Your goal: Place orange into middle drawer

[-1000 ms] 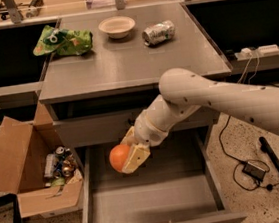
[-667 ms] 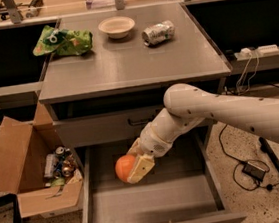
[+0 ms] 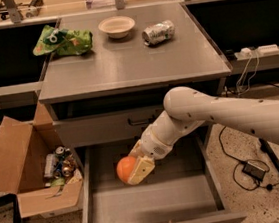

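The orange (image 3: 125,167) is a round bright orange fruit held in my gripper (image 3: 134,168), whose cream fingers (image 3: 142,169) are shut around it. It hangs low over the left middle of the open middle drawer (image 3: 149,200), a wide grey tray with low walls pulled out from the cabinet. I cannot tell whether the orange touches the drawer floor. My white arm (image 3: 230,115) reaches in from the right, crossing in front of the closed upper drawer front (image 3: 106,126) with its dark handle.
On the grey cabinet top (image 3: 133,59) lie a green bag (image 3: 63,40), a cream bowl (image 3: 117,26) and a crushed silver can (image 3: 158,32). An open cardboard box (image 3: 33,168) of cans stands left of the drawer. Cables and a power brick (image 3: 254,171) lie on the floor at right.
My gripper has moved down and slightly forward with the orange, lowering it deeper into the open drawer.
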Controlling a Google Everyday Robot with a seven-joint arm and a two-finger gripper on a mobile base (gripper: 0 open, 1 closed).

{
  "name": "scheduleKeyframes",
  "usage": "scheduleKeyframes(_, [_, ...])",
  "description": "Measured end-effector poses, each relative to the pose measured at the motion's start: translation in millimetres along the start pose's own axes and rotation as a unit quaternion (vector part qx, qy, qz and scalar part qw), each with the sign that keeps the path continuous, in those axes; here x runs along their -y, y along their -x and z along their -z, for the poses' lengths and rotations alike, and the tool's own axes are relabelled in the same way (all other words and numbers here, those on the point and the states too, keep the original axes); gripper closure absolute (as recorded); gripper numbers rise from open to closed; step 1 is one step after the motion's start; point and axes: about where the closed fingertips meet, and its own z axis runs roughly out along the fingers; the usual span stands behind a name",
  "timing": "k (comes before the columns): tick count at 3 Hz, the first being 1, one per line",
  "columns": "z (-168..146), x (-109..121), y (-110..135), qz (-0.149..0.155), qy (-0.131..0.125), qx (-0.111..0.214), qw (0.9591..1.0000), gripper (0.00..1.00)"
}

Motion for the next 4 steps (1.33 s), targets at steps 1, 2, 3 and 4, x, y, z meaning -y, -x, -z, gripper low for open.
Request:
scheduleKeyframes(1, [-15, 17, -36, -0.048, -0.023, -0.006, 0.9985, 1.00])
scheduleKeyframes(2, [-48, 48, -88, -0.114, -0.046, -0.008, 0.9924, 1.00])
scheduleKeyframes(3, [-69, 65, -116, -0.151, -0.051, -0.015, 0.9872, 1.00])
scheduleKeyframes(4, [-95, 77, -148, -0.186, -0.043, -0.035, 0.9810, 1.00])
